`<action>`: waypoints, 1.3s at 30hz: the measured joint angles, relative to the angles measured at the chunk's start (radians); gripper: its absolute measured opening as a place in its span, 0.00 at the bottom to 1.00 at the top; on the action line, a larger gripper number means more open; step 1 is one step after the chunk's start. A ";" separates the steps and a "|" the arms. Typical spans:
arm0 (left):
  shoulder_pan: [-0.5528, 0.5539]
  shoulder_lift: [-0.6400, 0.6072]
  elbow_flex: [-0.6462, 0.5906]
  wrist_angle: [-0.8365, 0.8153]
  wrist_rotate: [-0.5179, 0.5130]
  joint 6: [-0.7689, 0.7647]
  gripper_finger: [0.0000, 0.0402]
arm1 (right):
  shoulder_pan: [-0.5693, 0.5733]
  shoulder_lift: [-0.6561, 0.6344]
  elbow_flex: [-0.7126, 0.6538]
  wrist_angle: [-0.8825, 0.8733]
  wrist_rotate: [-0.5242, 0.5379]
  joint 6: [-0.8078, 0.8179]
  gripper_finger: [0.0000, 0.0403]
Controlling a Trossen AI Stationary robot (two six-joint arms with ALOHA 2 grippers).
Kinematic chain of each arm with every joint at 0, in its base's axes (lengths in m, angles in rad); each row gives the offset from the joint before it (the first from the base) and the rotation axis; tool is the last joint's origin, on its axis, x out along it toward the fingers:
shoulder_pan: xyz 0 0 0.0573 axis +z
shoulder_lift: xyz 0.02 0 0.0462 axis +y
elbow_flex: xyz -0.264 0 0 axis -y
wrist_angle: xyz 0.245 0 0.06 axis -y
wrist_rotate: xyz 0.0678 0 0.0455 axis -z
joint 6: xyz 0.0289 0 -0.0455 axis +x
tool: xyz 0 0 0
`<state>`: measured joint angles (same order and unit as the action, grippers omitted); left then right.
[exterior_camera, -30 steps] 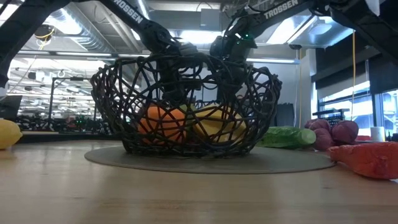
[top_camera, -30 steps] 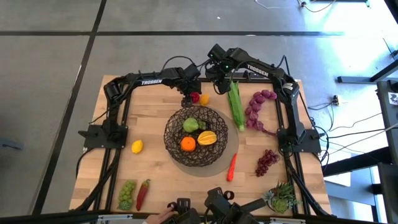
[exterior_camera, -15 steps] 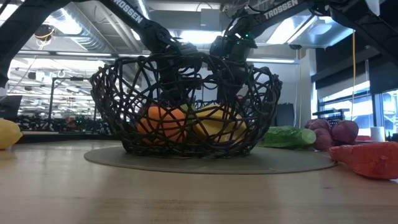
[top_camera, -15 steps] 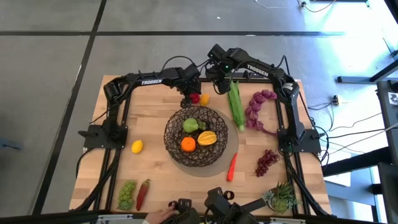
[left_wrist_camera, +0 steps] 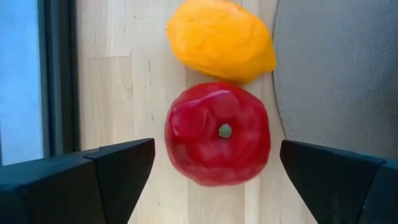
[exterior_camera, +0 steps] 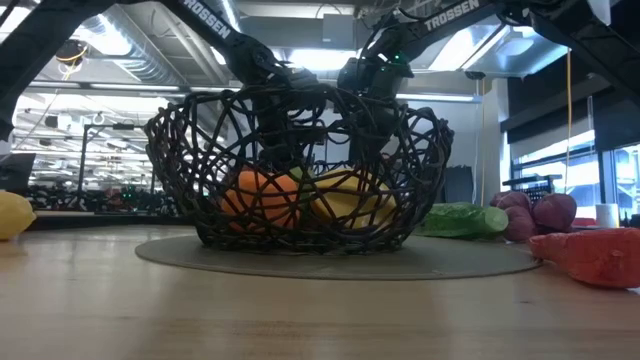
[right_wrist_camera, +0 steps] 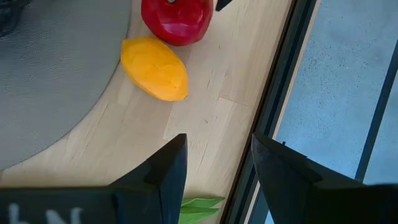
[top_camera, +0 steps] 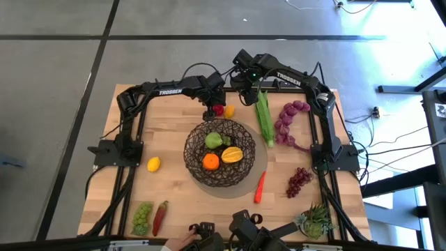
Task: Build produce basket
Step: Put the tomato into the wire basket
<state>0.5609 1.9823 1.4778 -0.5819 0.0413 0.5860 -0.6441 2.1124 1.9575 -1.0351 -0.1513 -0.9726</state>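
**Left gripper poised over a red bell pepper at the far edge of the table**

A wooden table (top_camera: 174, 188) fills the overhead view, with two dark arms reaching in from its sides. At the centre sits the basket (top_camera: 219, 152), a wide dark wire-mesh bowl on a grey round mat (top_camera: 259, 166). It already holds three pieces of produce: a green fruit (top_camera: 214, 139), an orange (top_camera: 210, 162) and a yellow-orange fruit (top_camera: 232, 154).

The rest of the produce lies loose around it. A long green leafy stalk (top_camera: 264, 116) and a curved string of purple pieces (top_camera: 287, 123) lie to the right, dark grapes (top_camera: 300, 181) and a carrot (top_camera: 260, 187) nearer the front. A lemon (top_camera: 153, 164) lies to the left; green grapes (top_camera: 143, 217) and a red chilli (top_camera: 160, 217) sit at the front left corner. A spiky green succulent (top_camera: 317, 222) stands at the front right corner.

The step in hand appears to be picking the red bell pepper (left_wrist_camera: 217, 132), which rests just behind the basket, touching the mat's edge. The left gripper (left_wrist_camera: 216, 171) hangs above it, fingers spread wide on either side and holding nothing. The next move likely calls for lowering and closing without nudging the small orange-yellow fruit (left_wrist_camera: 221, 38) that touches the pepper.

The right gripper (right_wrist_camera: 214, 163) waits close by over the far table edge, fingers parted and empty.

The left wrist view alone shows the pepper centred between the fingers; from overhead it is only partly hidden under the gripper. In the low view the pepper cannot be clearly made out behind the mesh.
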 joint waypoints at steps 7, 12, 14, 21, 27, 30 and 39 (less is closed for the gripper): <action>0.006 0.021 0.000 0.001 0.002 -0.001 0.84 | 0.000 0.000 0.000 0.004 0.000 0.000 0.44; 0.006 0.021 0.000 0.003 0.000 0.025 0.84 | 0.000 0.000 0.000 0.006 0.000 0.000 0.44; 0.006 0.021 -0.001 0.012 -0.013 0.027 0.84 | 0.000 0.000 0.000 0.007 0.000 0.000 0.44; 0.003 0.021 -0.001 0.015 -0.025 -0.007 0.84 | 0.000 0.000 0.000 0.007 0.000 0.000 0.44; -0.003 0.021 -0.002 0.016 -0.025 -0.025 0.84 | 0.000 0.000 0.000 0.007 0.000 0.000 0.44; -0.004 0.021 -0.002 0.016 -0.025 -0.035 0.83 | 0.000 0.000 0.000 0.007 0.000 0.000 0.44; -0.005 0.021 -0.002 0.016 -0.025 -0.048 0.74 | 0.000 0.000 0.000 0.007 0.000 0.000 0.44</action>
<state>0.5560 2.0029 1.4757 -0.5655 0.0166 0.5376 -0.6441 2.1124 1.9575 -1.0283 -0.1513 -0.9730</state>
